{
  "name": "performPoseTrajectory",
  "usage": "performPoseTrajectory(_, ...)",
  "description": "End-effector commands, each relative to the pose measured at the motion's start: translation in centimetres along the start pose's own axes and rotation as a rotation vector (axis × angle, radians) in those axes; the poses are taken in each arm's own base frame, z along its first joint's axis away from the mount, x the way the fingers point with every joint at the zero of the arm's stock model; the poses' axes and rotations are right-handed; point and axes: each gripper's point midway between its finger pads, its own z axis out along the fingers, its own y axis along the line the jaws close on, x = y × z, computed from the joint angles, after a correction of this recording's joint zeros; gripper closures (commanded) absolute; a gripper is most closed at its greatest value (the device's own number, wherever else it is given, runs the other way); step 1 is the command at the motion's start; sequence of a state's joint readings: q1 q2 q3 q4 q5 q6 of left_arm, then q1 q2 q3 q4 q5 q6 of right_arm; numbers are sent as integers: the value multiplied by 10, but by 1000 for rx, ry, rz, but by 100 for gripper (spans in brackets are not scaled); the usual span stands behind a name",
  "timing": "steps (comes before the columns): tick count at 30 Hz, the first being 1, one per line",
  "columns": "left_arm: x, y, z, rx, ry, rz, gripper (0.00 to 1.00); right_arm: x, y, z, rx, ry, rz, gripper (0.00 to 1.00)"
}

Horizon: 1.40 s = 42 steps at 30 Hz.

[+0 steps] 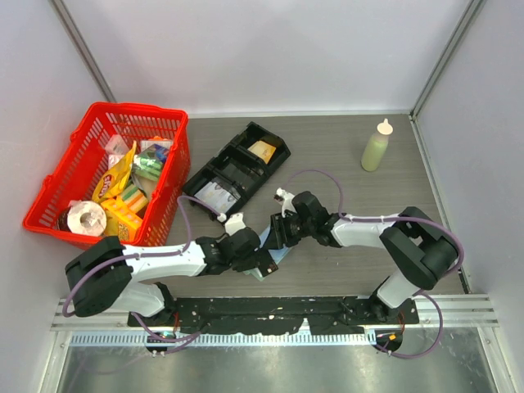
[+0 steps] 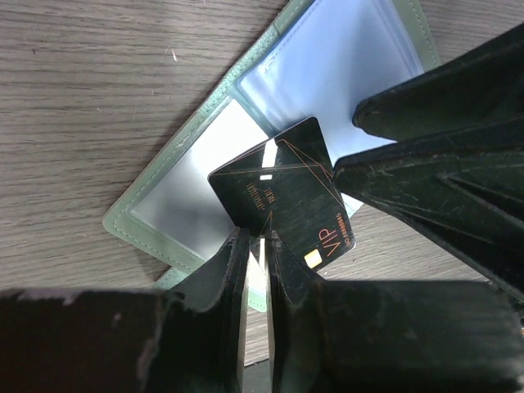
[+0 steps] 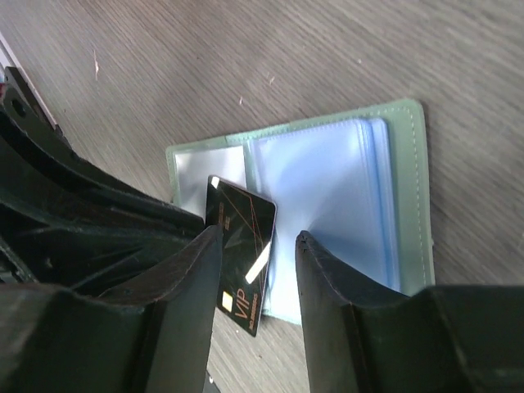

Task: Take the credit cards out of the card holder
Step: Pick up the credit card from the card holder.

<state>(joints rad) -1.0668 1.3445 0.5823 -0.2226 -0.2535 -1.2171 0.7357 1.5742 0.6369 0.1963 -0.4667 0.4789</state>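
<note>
Credit card (image 2: 282, 205) lettering: wrist views only

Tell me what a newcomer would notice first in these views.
A black VIP card stands tilted over the open green card holder in the near middle, pinched at one corner by the left gripper. The right gripper sits beside it, jaws apart. At the far left stands a packed red basket.

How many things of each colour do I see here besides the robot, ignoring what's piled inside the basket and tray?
Red: 1, the plastic mesh basket
Black: 2, the compartmented plastic tray and the glossy VIP card
Pale green: 2, the squeeze bottle and the open folding card holder
Total: 5
</note>
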Motion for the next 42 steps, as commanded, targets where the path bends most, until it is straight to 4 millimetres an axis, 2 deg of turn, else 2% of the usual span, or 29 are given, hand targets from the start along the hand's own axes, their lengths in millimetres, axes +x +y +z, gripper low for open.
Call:
performPoseTrajectory(1, 3, 16, 4, -68, 7, 58, 84, -25, 9, 7, -33, -60, -79, 54)
performPoseTrajectory(3, 3, 17, 4, -68, 9, 58, 84, -26, 6, 11, -29, -56, -85, 54)
performPoseTrajectory(6, 3, 17, 3, -62, 5, 57, 85, -19, 1, 21, -34, -17, -76, 54)
performPoseTrajectory(11, 4, 18, 4, -58, 9, 61, 86, 6, -8, 29, -48, 73, -31, 54)
performPoseTrajectory(18, 7, 21, 7, -70, 18, 70, 88, 37, -20, 22, -9, 169, 0, 59)
performPoseTrajectory(23, 6, 22, 6, -79, 16, 67, 89, 42, -15, 14, -27, 175, -1, 65)
performPoseTrajectory(26, 6, 22, 6, -81, 15, 68, 89, 37, -10, 10, -44, 162, -7, 71)
performPoseTrajectory(31, 6, 23, 5, -85, 15, 66, 90, 29, -2, 4, -72, 143, -9, 72)
performPoseTrajectory(33, 5, 22, 5, -82, 14, 65, 90, 25, 0, 1, -78, 128, -15, 78)
performPoseTrajectory(34, 5, 22, 4, -82, 13, 68, 90, 23, 2, 0, -81, 121, -17, 85)
performPoseTrajectory(36, 2, 19, 2, -75, 4, 68, 86, 17, 4, -4, -86, 99, -10, 92)
performPoseTrajectory(38, -7, 16, -5, -68, -26, 71, 81, 6, 8, -10, -96, 64, -4, 99)
performPoseTrajectory(41, -29, 8, -22, -56, -101, 96, 71, -9, 15, -20, -120, 18, 4, 99)
performPoseTrajectory(42, -41, -1, -32, -39, -132, 101, 68, -17, 18, -25, -126, -6, 11, 99)
